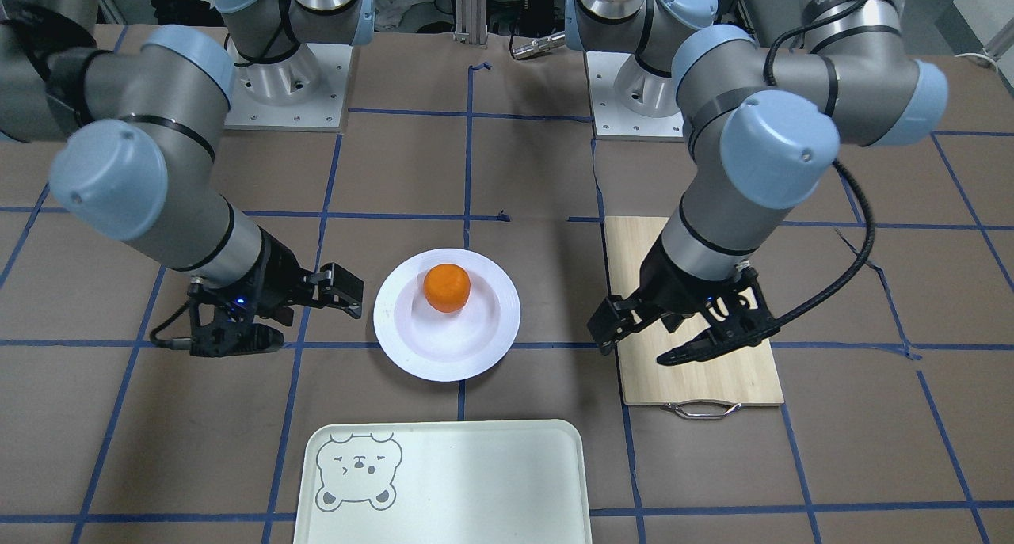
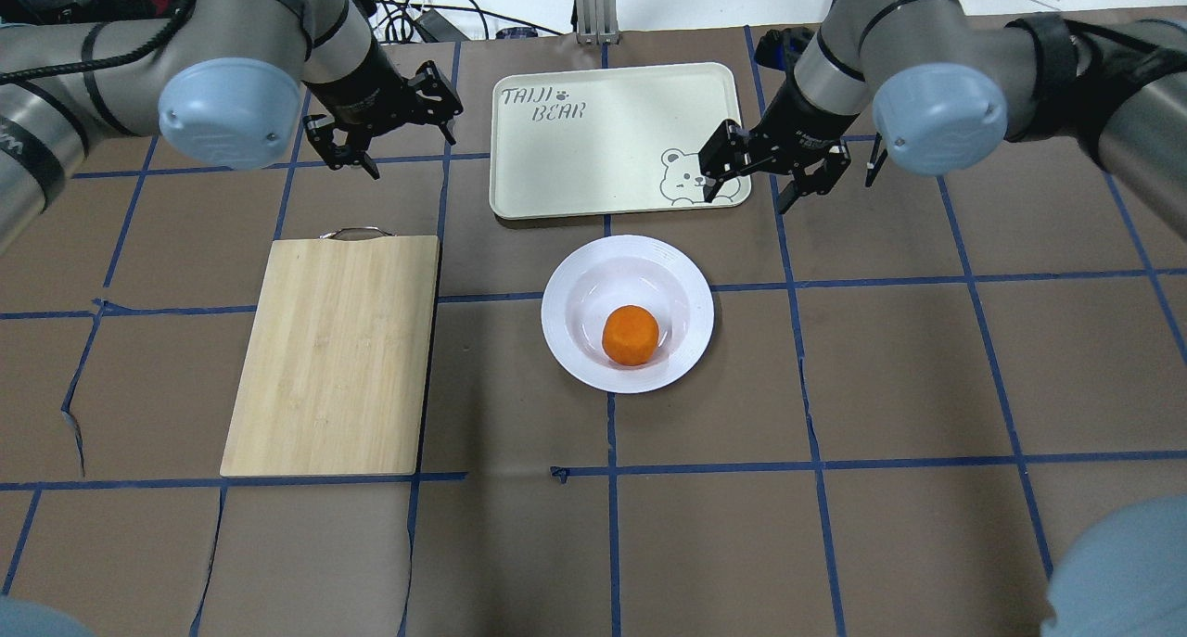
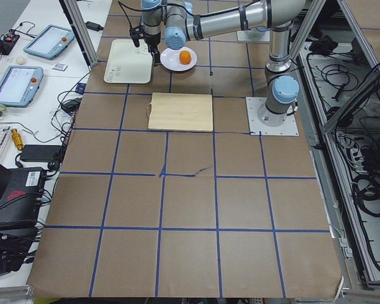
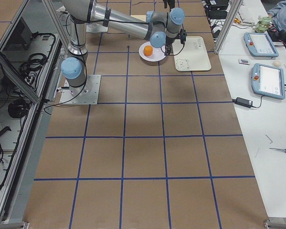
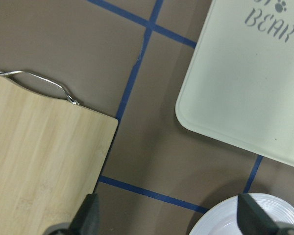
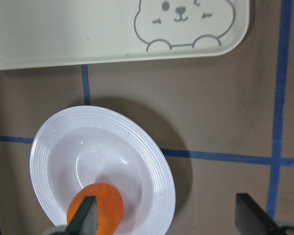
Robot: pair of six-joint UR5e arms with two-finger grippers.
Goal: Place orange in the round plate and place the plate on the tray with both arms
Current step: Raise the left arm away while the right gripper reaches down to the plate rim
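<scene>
Left hand (image 1: pixel 634 348): open, angled down, raised between board (image 1: pixel 713 374) and plate (image 1: pixel 400 346).
Right hand (image 1: pixel 317 320): open, raised by plate's edge.
Orange (image 1: pixel 446 287): on plate, between hands.

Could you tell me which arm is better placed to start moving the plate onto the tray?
Right. The right hand is open close beside the round plate, and its wrist view shows most of that plate with the orange. The left hand, also open, hangs by the cutting board and looks farther off.
</scene>
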